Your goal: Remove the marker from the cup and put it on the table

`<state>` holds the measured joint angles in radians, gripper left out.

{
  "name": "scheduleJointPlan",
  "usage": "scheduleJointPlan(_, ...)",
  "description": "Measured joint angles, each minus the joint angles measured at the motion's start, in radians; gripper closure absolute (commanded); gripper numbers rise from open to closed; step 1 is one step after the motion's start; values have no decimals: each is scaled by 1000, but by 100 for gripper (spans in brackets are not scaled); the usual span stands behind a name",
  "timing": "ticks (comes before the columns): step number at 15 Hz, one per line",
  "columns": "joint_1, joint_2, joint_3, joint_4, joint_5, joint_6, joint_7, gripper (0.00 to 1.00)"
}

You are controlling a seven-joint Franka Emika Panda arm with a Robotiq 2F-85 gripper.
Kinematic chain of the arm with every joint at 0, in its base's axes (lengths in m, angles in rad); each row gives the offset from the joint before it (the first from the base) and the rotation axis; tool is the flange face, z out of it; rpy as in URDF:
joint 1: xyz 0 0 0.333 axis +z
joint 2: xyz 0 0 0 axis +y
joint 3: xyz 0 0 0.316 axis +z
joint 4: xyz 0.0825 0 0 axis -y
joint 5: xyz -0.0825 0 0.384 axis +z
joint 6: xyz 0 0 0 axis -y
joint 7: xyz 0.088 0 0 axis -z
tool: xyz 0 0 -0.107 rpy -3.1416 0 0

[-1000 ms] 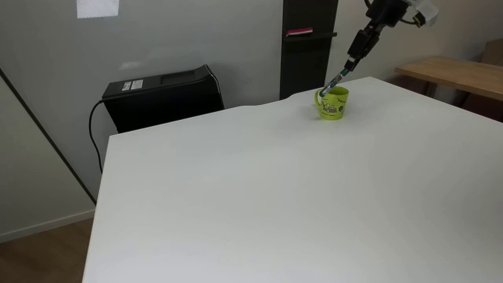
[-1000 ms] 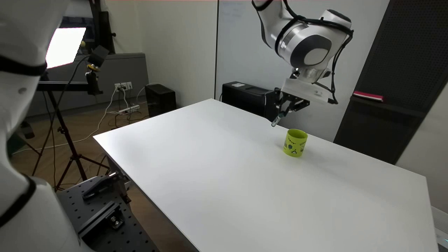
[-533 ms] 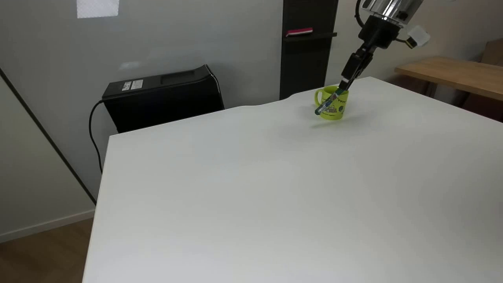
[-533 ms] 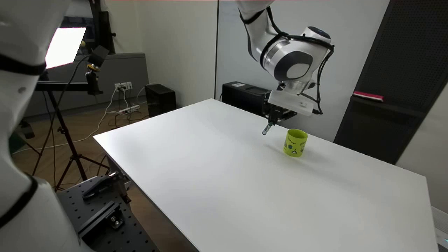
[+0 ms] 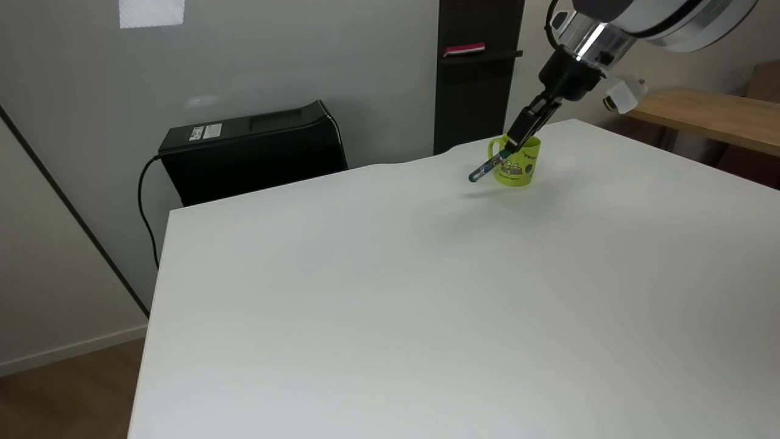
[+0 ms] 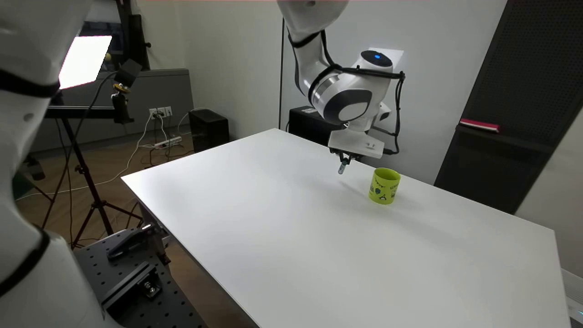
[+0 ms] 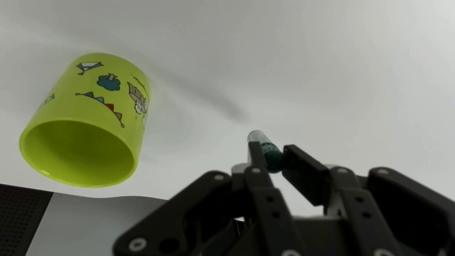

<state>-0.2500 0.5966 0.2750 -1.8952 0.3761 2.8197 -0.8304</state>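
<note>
The marker [image 5: 489,166] is a thin stick with a clear body and a dark green end. It also shows in an exterior view [image 6: 342,168] and in the wrist view [image 7: 271,153]. My gripper [image 5: 511,148] is shut on its green end, and the marker slants down, just above the white table [image 5: 378,274], apart from its shadow. The lime-green cup [image 6: 385,187] with printed drawings stands upright on the table beside the marker. In the wrist view the cup [image 7: 106,99] is at the left, and its visible inside holds nothing.
A black box-shaped device [image 5: 256,152] stands behind the table's far edge. A dark cabinet [image 6: 505,109] with a red item on its ledge is at the back. A light brown wooden table [image 5: 707,116] is behind at the right.
My gripper has moved down and away from the cup, with the marker held in it. The marker is lower and closer to the table. The cup has not moved.
</note>
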Motion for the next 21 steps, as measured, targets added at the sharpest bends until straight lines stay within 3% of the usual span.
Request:
scheduleJointPlan(7, -13, 32, 56, -72, -40, 202, 8, 97)
scheduleJointPlan(12, -13, 78, 61, -107, -184, 329, 113, 97)
scheduleJointPlan(17, -17, 108, 51, -125, -325, 356, 249, 97)
scheduleJointPlan(21, -39, 119, 53, -126, -389, 306, 319, 97)
